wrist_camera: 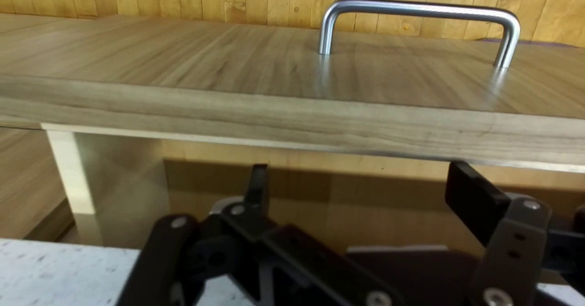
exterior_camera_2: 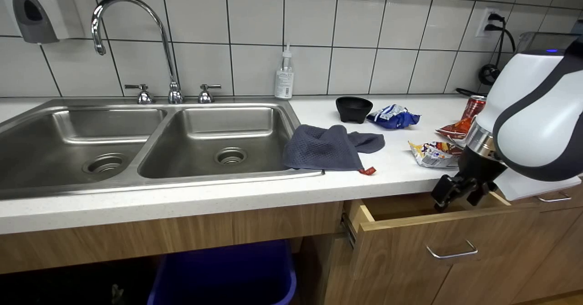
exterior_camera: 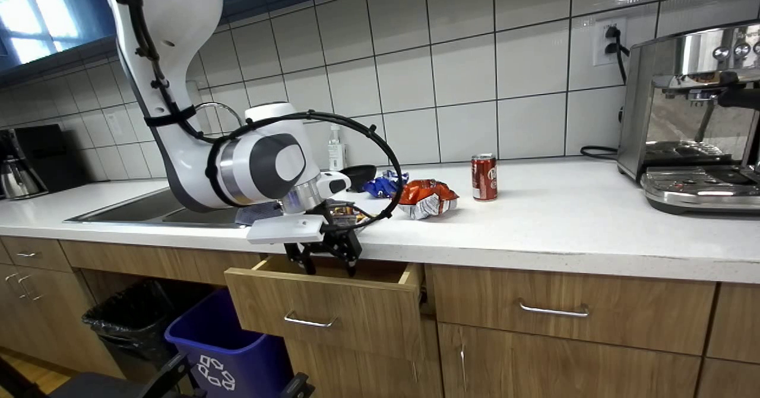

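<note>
My gripper (exterior_camera: 330, 268) points down into the pulled-out wooden drawer (exterior_camera: 356, 312), just behind its front panel. Its fingers stand wide apart, and nothing is between them in the wrist view. There, the drawer front's top edge (wrist_camera: 292, 116) runs right past the fingertips; whether they touch it I cannot tell. A bare wooden inside shows between the fingers, while the part under the counter is hidden. The drawer's metal handle (wrist_camera: 420, 9) is on the outer face, away from the gripper. In an exterior view the gripper (exterior_camera_2: 457, 203) hangs over the drawer's right half.
The counter edge (exterior_camera: 534, 264) overhangs the drawer. Behind the arm lie an orange snack bag (exterior_camera: 428, 196), a blue bag (exterior_camera_2: 394, 117), a yellow-white packet (exterior_camera_2: 432, 155), a red can (exterior_camera: 484, 177), a black bowl (exterior_camera_2: 354, 109) and a grey cloth (exterior_camera_2: 321, 148). A blue bin (exterior_camera: 237, 356) stands below.
</note>
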You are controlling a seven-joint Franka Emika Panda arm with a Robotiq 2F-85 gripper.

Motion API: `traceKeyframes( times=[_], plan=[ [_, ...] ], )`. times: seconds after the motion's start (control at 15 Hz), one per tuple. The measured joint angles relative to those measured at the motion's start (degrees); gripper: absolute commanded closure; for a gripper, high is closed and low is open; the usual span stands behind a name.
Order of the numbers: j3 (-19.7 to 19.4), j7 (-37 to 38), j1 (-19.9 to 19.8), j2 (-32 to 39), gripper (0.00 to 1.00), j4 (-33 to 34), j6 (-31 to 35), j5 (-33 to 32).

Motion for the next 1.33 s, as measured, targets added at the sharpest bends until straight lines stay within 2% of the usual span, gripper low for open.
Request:
traceKeyframes(
  times=[0.8,1.07,1.33],
  plan=[
    [-9.0,6.6,10.9,-0.9,0.0,-4.6,3.9,2.1],
    [-10.5,6.8,13.3,-1.4,0.0,-6.3,4.4,4.2],
    [-10.7,6.8,13.9,-2.4,0.0,-8.3,4.4,5.4]
  ],
)
